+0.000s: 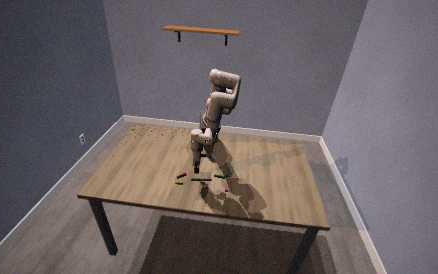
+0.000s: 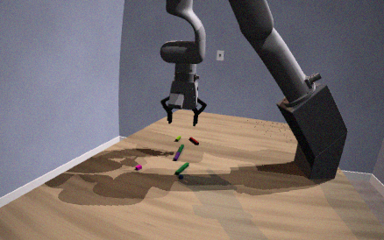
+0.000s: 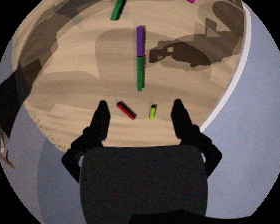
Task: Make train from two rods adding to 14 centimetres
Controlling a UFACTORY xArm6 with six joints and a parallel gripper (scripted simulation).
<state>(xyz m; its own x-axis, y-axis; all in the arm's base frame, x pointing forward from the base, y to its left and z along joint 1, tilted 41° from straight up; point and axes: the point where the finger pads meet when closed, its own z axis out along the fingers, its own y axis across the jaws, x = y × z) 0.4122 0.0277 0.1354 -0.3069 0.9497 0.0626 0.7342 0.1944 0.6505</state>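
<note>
Above the table (image 1: 156, 155) (image 2: 286, 210) (image 3: 66, 100), fingers spread wide, with nothing between them: so the claw (image 1: 196, 171) (image 2: 182, 124) (image 3: 140, 107). Below it and somewhat to the right, the train (image 1: 202, 179) (image 2: 179, 152) (image 3: 140, 59), with long axis running left to right; at its left end the green rod (image 1: 196, 179) (image 2: 181, 148) (image 3: 139, 75), at its right end the purple rod (image 1: 207, 179) (image 2: 177, 156) (image 3: 139, 41). By colour, eight and six, so fourteen in sum. Looks straight at the joint, touching or almost touching; too small to tell any fine gap. Closer to the claw, the green end. Only one arm for the work, already well apart from the train in height; probably needs only to stay clear, or to rise more, without dipping back. Off the left end, apart, the red rod (image 1: 181, 176) (image 2: 194, 141) (image 3: 126, 110), slanted, and the short lime rod (image 1: 179, 183) (image 2: 178, 138) (image 3: 152, 112); toward the right, the spare green rod (image 1: 219, 176) (image 2: 181, 168) (image 3: 118, 10), the dark blue rod (image 2: 181, 177) and, nearer, the stubby magenta rod (image 1: 226, 190) (image 2: 138, 167) (image 3: 191, 1). Slim, straight, plain-coloured sticks, on pale wood with soft, streaky grain; dark, jointed fingers.
</note>
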